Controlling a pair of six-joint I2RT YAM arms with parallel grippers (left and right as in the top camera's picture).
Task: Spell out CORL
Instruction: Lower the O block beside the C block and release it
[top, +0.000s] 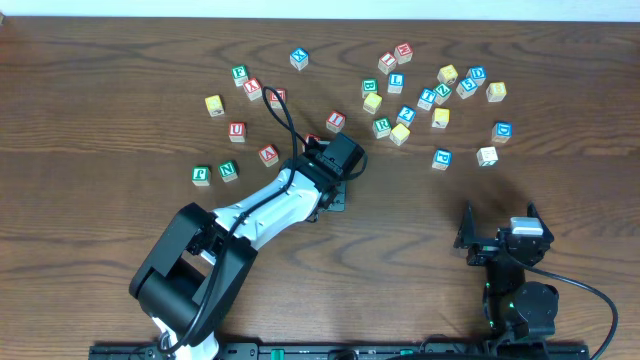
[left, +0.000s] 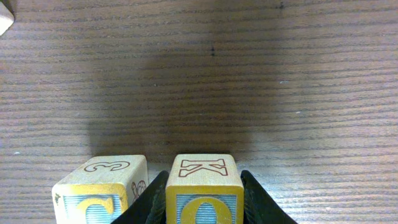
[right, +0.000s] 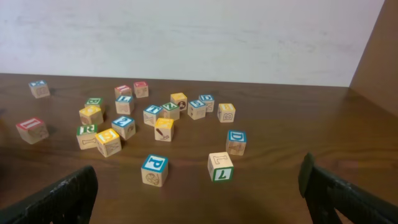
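Clamping wooden cube (left: 203, 186), grainy brown table (left: 261, 74)

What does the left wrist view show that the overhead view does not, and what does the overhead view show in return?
Only the left wrist view: the O cube gripped between dark jaws, a K on its top, and the C cube beside it.
Only the overhead view: the whole left arm, the right arm with its jaws open, and the scattered cubes, the green R cube among them.
Both: the wooden table and the left jaws, which from above hide those two cubes.
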